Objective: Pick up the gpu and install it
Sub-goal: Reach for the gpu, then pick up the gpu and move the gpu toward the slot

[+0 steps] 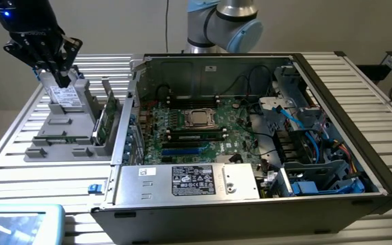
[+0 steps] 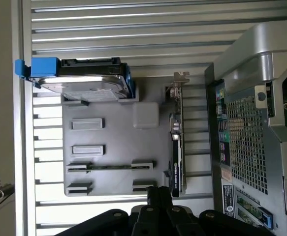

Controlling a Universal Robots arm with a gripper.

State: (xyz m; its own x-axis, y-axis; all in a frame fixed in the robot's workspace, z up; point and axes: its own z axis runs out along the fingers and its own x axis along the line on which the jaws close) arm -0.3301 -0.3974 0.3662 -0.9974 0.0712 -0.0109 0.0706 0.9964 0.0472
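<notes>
The gpu (image 1: pixel 104 120) stands on edge in a slot of a grey holder (image 1: pixel 59 138), on the side nearest the open computer case (image 1: pixel 332 92). In the wrist view the gpu (image 2: pixel 175 147) is a thin dark card with a silver end bracket. My black gripper (image 1: pixel 63 79) hangs above the holder at the exterior view's upper left, in line with the hard drive. In the wrist view the gripper (image 2: pixel 155 191) is shut, holds nothing, and sits beside the near end of the card.
A silver hard drive (image 2: pixel 81 83) with a blue bracket stands at one end of the holder (image 2: pixel 113 132), and a narrow memory stick (image 2: pixel 111 166) lies in a slot. The case's motherboard (image 1: pixel 196 132) lies exposed, with a power supply (image 1: pixel 189 181) in front. The case's back panel (image 2: pixel 246 123) rises close beside the card.
</notes>
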